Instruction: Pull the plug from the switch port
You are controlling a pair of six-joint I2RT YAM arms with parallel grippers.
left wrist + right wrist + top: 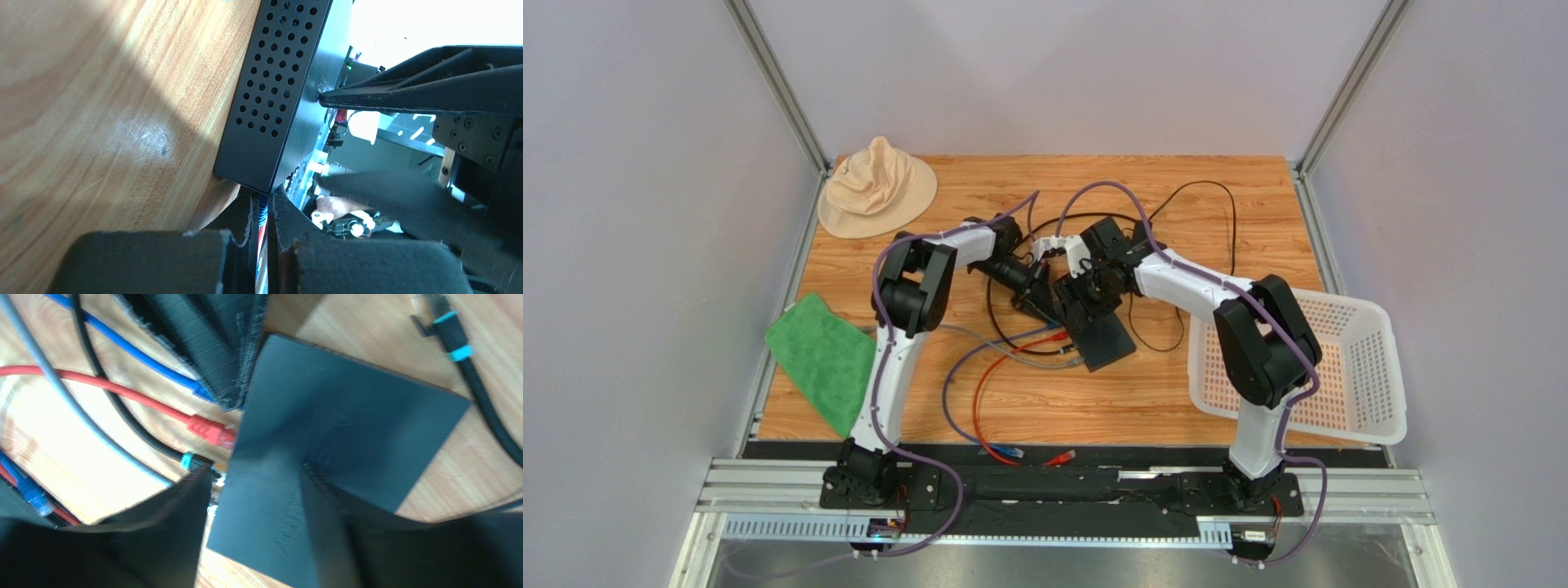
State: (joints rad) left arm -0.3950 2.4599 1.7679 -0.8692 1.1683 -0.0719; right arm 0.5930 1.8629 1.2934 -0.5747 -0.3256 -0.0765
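Observation:
The switch is a flat black box lying mid-table; its perforated side shows in the left wrist view and its top in the right wrist view. My left gripper is shut on a blue plug right at the switch's port edge. The plug also shows in the right wrist view. My right gripper is open. One finger rests on the switch's top and the other is just off its port edge. A red plug sits in a neighbouring port.
A black cable with a teal-collared plug and a grey cable run to the port edge. A loose teal-marked plug lies beyond the switch. A tan hat is far left, a green cloth left, a white basket right.

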